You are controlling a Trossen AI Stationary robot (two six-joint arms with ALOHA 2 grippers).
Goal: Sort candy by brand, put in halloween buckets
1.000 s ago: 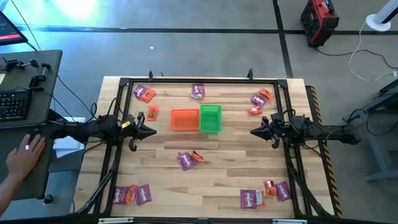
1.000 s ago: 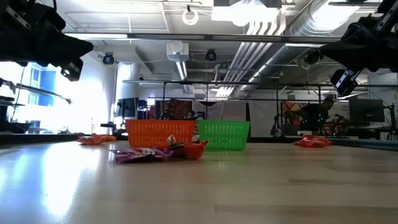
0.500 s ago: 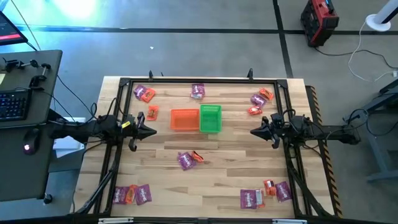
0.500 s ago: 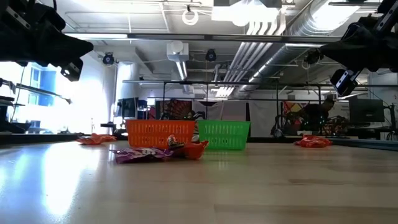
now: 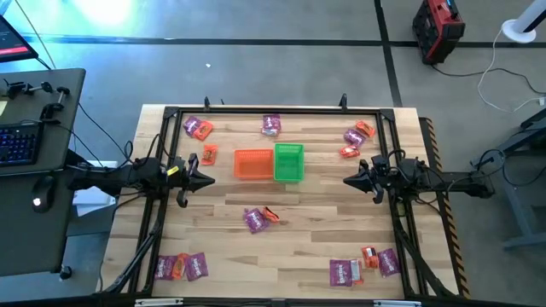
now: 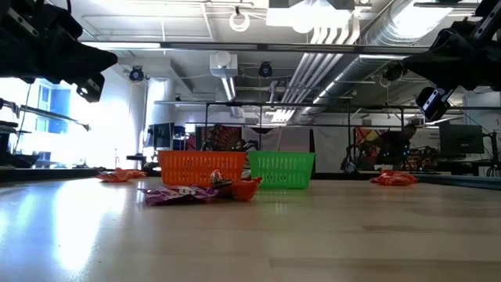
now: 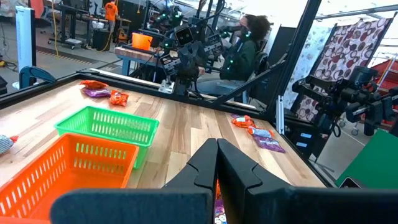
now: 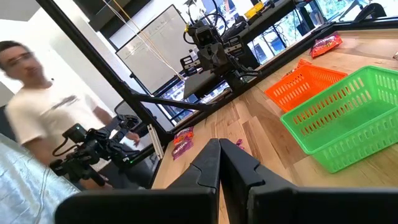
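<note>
- Pale wooden counter (image 5: pixel 307 222) under me sits inside a dark frame, with a concrete floor around it and a busy workshop beyond.
- At its middle the small square orange plastic bucket (image 5: pixel 252 164) touches the bright green plastic bucket (image 5: pixel 289 162); both look empty.
- Small shiny purple and orange-red candy packets (image 5: pixel 259 218) lie in scattered clusters, near the corners and just below the buckets, none in a bucket.
- My left gripper (image 5: pixel 207 180) hovers beside the orange bucket, clenched on nothing.
- My right gripper (image 5: pixel 349 180) hovers right of the green bucket, also closed and empty.
- Risk, I judge: overlapping packets of both colours could come up together, so one brand lands in the wrong bucket; the flat slick wrappers may slip.
- Brand print is too small to read, and packets behind the buckets are hidden at counter level.
</note>
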